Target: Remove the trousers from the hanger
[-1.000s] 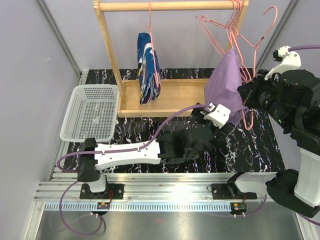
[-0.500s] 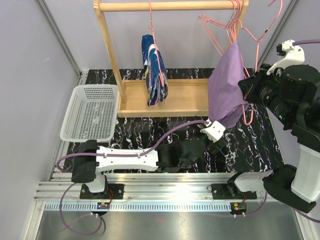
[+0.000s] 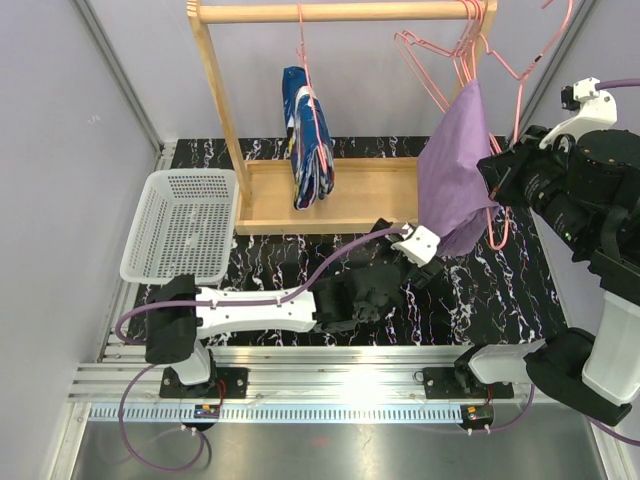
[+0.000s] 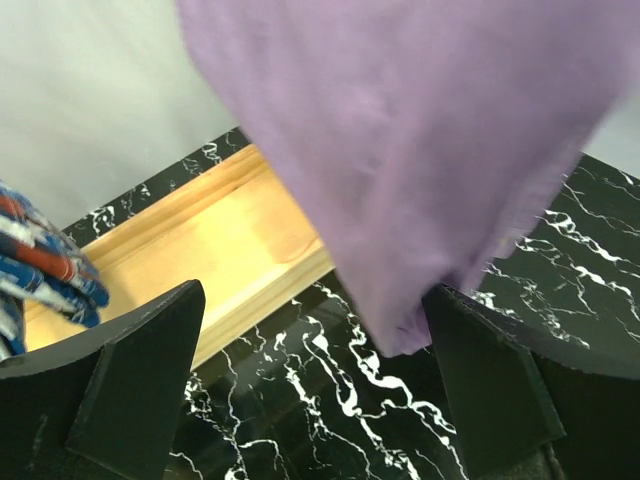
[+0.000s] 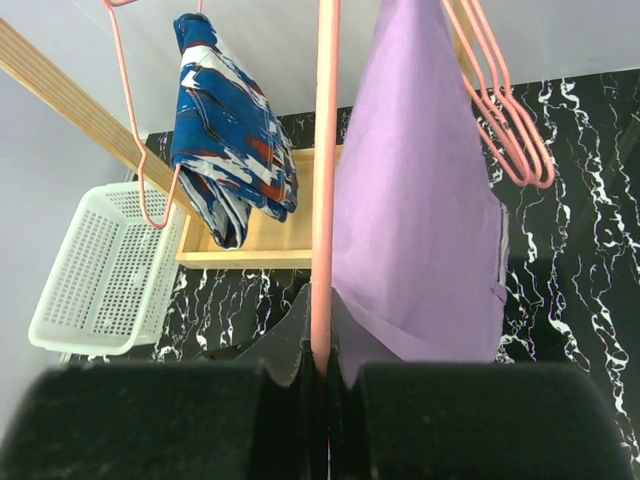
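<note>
Left gripper (image 4: 315, 400) is wide open with nothing in it, fingers (image 4: 130, 390) either side of the low hem of the lilac trousers (image 4: 420, 150). The hem hangs just above the gap; you can't tell if it touches. Right gripper (image 5: 322, 375) is clamped tight on the pink wire of a hanger (image 5: 323, 180), right beside the lilac cloth. It looks like the one carrying that garment, but the wrist view doesn't show the join for sure. Lilac trousers hang at the right end of the rack (image 3: 340, 195), lower corner over the table (image 3: 500, 290). Blue trousers (image 3: 310, 140) hang folded mid-rack, well apart from both grippers.

Handling, my guess: thin soft cloth, very light, no stiffness, so it will bunch and should slide off the wire easily. You want to pinch the bottom hem deep between the pads, taking a thick fold and not a single edge. Then pull down and away while the right gripper steadies the wire. Thin wire can swing or twist in the jaws, so pull slow or the hanger may hop off the rack
</note>
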You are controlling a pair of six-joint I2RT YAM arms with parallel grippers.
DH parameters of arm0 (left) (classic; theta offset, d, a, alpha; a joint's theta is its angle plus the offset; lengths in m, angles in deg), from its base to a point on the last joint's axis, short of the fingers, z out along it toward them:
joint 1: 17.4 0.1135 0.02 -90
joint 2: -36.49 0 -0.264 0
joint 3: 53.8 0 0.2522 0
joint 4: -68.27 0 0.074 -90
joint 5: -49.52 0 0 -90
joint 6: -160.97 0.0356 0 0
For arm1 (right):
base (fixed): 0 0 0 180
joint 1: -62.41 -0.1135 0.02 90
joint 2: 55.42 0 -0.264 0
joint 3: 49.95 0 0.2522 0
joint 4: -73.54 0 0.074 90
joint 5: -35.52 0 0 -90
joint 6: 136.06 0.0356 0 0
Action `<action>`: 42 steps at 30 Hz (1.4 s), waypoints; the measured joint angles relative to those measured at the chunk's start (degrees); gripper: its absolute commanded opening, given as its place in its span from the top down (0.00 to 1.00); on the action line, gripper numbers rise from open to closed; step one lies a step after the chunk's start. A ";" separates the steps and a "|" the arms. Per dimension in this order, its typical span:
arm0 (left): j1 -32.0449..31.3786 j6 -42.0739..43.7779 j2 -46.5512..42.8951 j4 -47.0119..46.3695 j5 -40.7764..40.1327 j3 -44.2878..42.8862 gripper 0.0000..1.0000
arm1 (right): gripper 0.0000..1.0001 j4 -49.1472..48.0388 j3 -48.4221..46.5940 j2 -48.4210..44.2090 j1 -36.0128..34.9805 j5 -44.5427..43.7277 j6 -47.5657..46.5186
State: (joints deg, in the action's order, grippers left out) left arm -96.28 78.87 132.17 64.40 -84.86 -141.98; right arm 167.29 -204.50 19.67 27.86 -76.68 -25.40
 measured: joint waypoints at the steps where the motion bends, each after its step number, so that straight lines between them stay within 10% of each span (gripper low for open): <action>1: 0.17 0.15 0.00 -0.15 0.00 0.00 0.06 | 1.00 0.00 0.00 0.04 0.00 0.11 0.02; 42: 4.37 -2.12 3.61 -6.51 4.24 5.20 0.07 | 1.00 -5.18 6.10 -0.24 0.00 2.43 3.43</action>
State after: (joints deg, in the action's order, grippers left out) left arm -91.90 76.75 135.77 57.89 -80.62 -136.78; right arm 162.11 -198.40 19.43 27.86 -74.25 -21.97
